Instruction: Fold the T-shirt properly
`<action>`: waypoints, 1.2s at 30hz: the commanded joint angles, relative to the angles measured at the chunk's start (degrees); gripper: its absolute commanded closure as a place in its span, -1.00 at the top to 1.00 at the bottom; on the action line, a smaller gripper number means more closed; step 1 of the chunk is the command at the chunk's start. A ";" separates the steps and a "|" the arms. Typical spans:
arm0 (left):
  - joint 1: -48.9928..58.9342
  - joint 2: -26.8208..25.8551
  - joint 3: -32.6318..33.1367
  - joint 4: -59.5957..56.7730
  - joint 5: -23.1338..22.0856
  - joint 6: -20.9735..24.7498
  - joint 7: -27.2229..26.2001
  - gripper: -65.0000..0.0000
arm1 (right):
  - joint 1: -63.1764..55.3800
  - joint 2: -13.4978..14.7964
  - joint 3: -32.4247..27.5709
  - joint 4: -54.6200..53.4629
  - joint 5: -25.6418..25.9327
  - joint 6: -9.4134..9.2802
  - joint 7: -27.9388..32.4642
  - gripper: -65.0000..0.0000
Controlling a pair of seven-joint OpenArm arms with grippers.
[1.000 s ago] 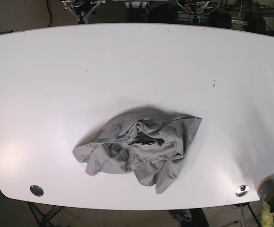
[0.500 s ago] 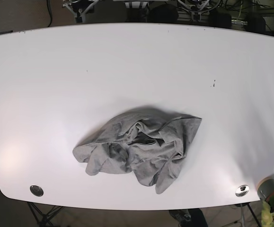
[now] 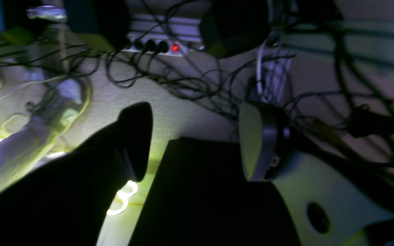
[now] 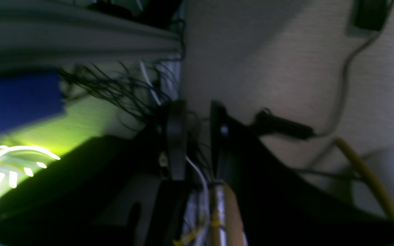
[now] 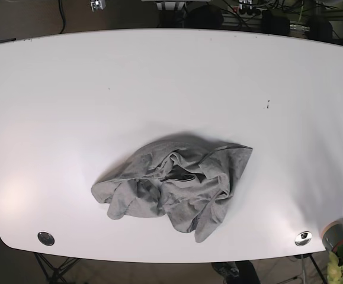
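Note:
The heather-grey T-shirt [image 5: 174, 186] lies crumpled in a heap on the white table [image 5: 171, 89], near the front middle. No lettering shows. Both arms are behind the table's far edge, far from the shirt; only small bits show at the top of the base view. In the left wrist view my left gripper [image 3: 197, 143] is part open and empty, over the floor and cables. In the right wrist view my right gripper [image 4: 198, 136] is empty, its fingers [image 4: 176, 136] standing a narrow gap apart, over the floor.
A power strip [image 3: 156, 46] and tangled cables lie on the floor behind the table. Two metal discs [image 5: 45, 238] [image 5: 303, 238] sit at the table's front corners. A cup [image 5: 337, 235] and a plant stand off the front right corner.
The arm parts at the top edge of the base view have drawn back, almost out of sight. The T-shirt has not moved.

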 commanded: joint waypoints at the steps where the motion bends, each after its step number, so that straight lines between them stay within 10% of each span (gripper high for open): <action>1: 3.17 0.36 -0.06 5.01 -0.08 0.10 -0.45 0.13 | -2.56 0.65 0.28 2.59 0.46 0.34 0.51 -0.65; 36: 40.76 1.59 0.03 66.90 -0.08 0.10 -0.19 0.13 | -43.09 5.31 10.56 69.05 0.46 0.34 -13.91 -0.65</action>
